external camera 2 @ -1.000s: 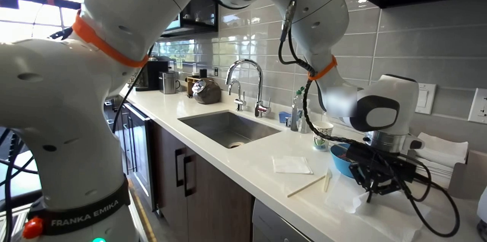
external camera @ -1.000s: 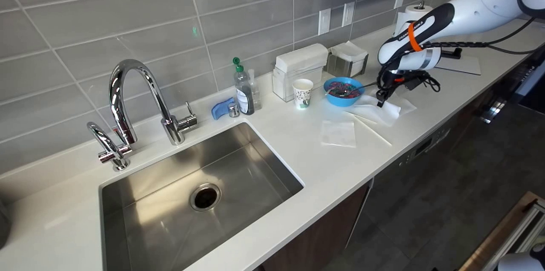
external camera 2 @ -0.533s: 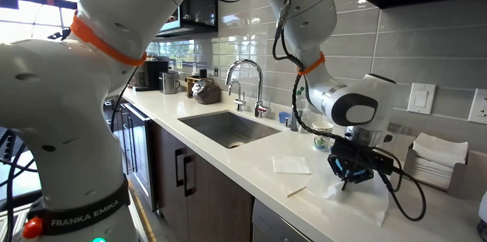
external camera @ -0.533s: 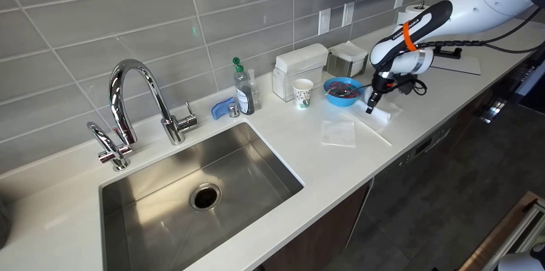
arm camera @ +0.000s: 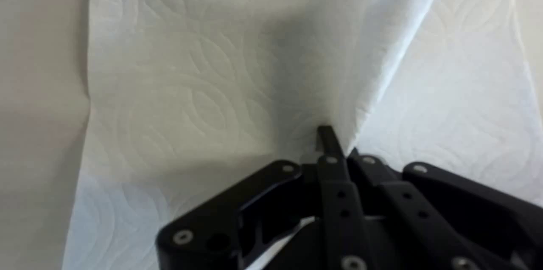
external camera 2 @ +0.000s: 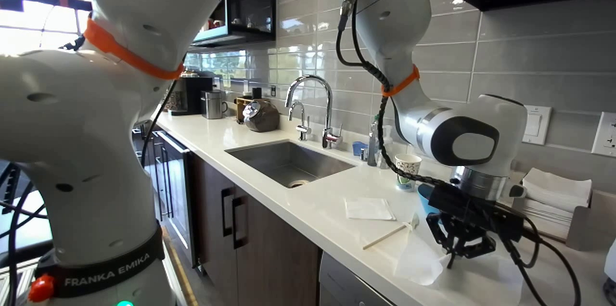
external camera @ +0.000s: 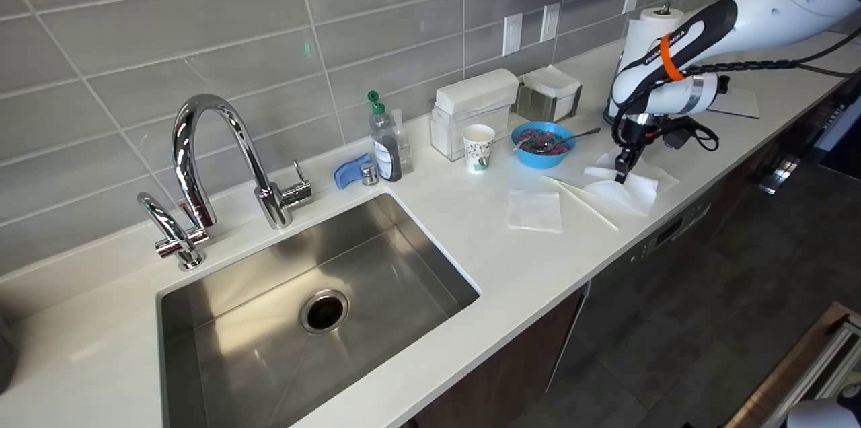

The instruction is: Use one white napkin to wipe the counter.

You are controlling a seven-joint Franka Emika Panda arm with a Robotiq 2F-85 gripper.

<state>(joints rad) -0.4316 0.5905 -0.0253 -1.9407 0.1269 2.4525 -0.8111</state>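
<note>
One crumpled, embossed white paper napkin [arm camera: 203, 104] is pinched by a raised fold between the fingers [arm camera: 335, 176] of the black two-fingered claw [arm camera: 340, 142], which is clenched on the paper and pointed down at the off-white, stone-look worktop [external camera: 511, 266]. Paper is spread on both sides of that fold in the wrist view; whether it all belongs to a single sheet cannot be told. In an exterior view the napkin is seen close to the front edge of the worktop, between that edge and a round, bright blue bowl [external camera: 543, 161], from which it is set apart. The bowl is filled with pink and dark bits, and a metal spoon [external camera: 585, 134] is leaned over its rim. A thin, pale stick [external camera: 595, 212] is laid slantwise beside the napkin, one end pointed at the front edge; nearer the inset rectangular stainless steel sink [external camera: 269, 354], a flat, square white sheet [external camera: 535, 211] is laid. Along the wall edge are ranged a blue sponge [external camera: 350, 173], a clear bottle with a green cap [external camera: 385, 149] by the corner of the sink cut-out, a white box-shaped dispenser [external camera: 471, 98], a grey holder [external camera: 535, 107] of folded white napkins and an upright white paper towel roll [external camera: 656, 27]. In front of the dispenser, a patterned white paper cup [external camera: 477, 149] is stood upright. The claw is carried by a white arm with orange bands [external camera: 773, 17], seen in both exterior views.
</note>
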